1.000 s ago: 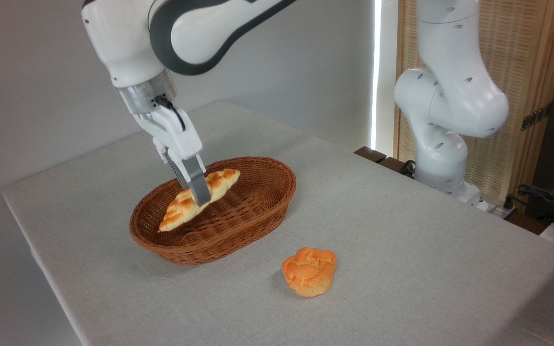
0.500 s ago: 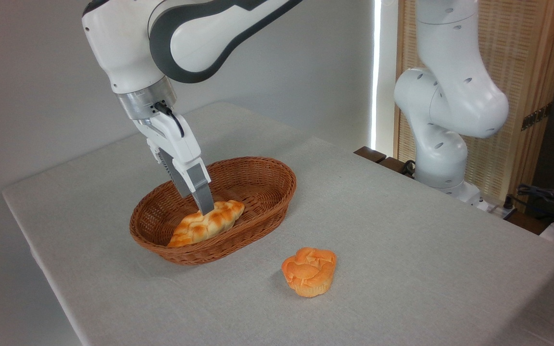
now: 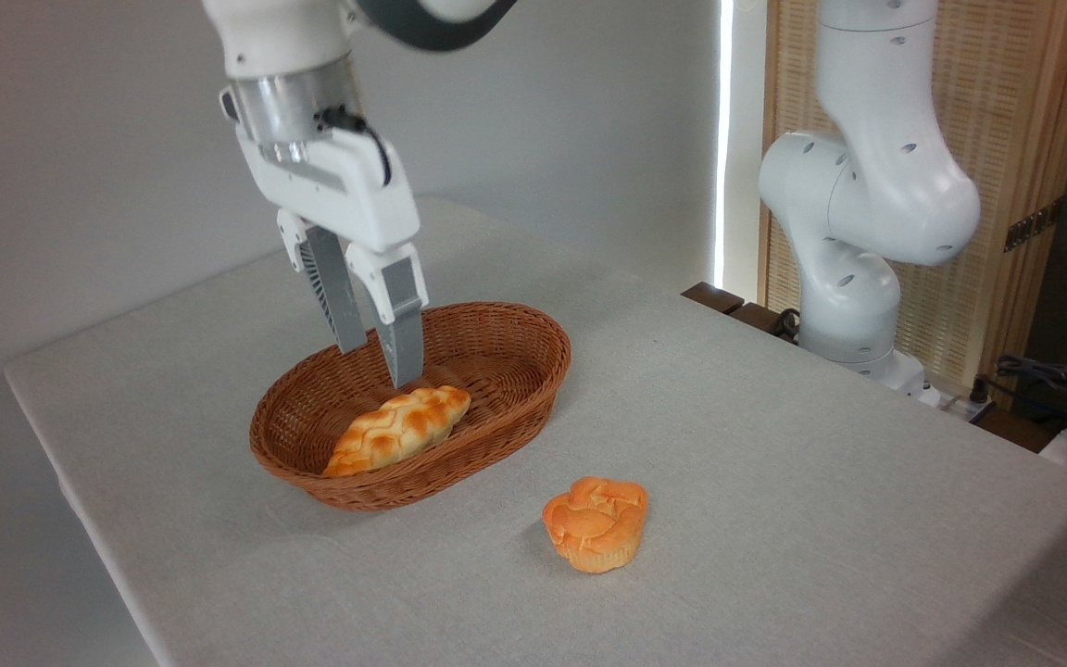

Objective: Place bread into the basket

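Bread (image 3: 397, 430) lies released in the basket (image 3: 506, 347), toward its near-left side, where a second ago it hung clamped above the weave. The gripper (image 3: 378, 363) has since lifted clear, fingers parted and empty, above the loaf. The muffin-shaped bun (image 3: 596, 522) stays put on the table (image 3: 774, 463).

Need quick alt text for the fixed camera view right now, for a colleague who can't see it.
A braided bread lies inside an oval wicker basket on a grey table, with the robot's open gripper empty above it. A round orange bun sits on the table in front of the basket.
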